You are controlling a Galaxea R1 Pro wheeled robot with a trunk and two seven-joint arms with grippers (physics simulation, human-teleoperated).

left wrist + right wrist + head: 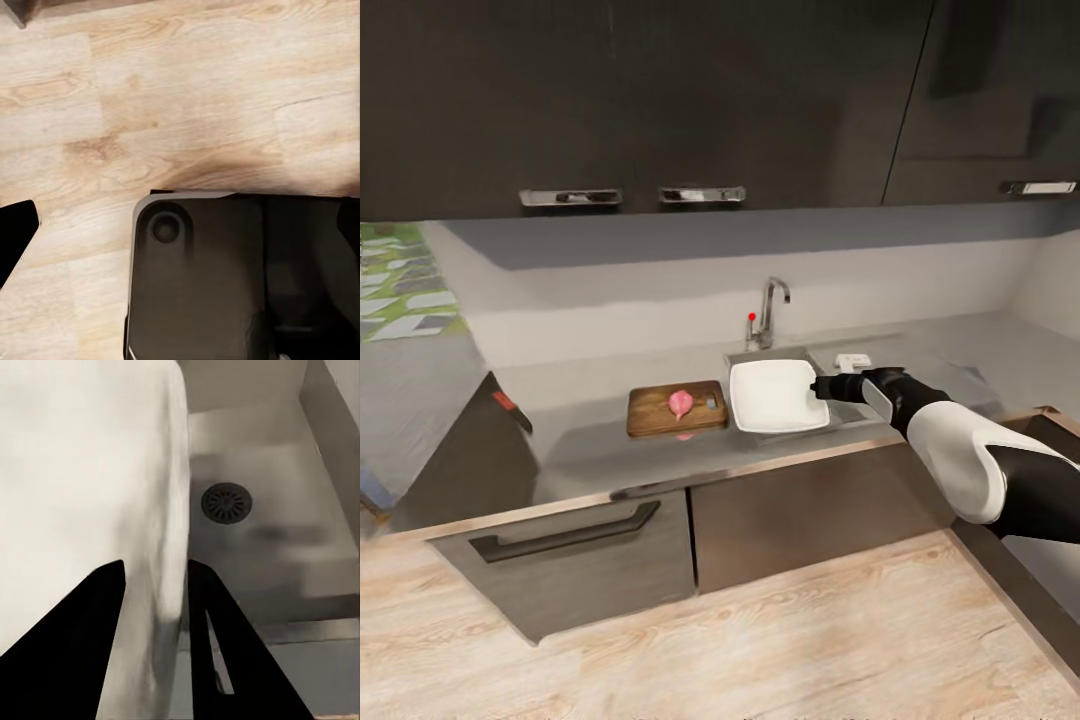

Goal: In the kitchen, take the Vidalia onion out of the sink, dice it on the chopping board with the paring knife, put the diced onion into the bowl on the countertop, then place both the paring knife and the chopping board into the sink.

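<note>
My right gripper clasps the bowl rim over the sink; Vidalia onion sits whole on the chopping board; 0 cuts made.

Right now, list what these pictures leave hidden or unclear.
- Sink basin: in the head view the bowl covers most of it.
- Paring knife: its red handle shows at the countertop's left end; blade unclear.
- Right gripper: jaws straddle the bowl's rim; contact unclear.
- Onion: too small to tell whether cut.
</note>
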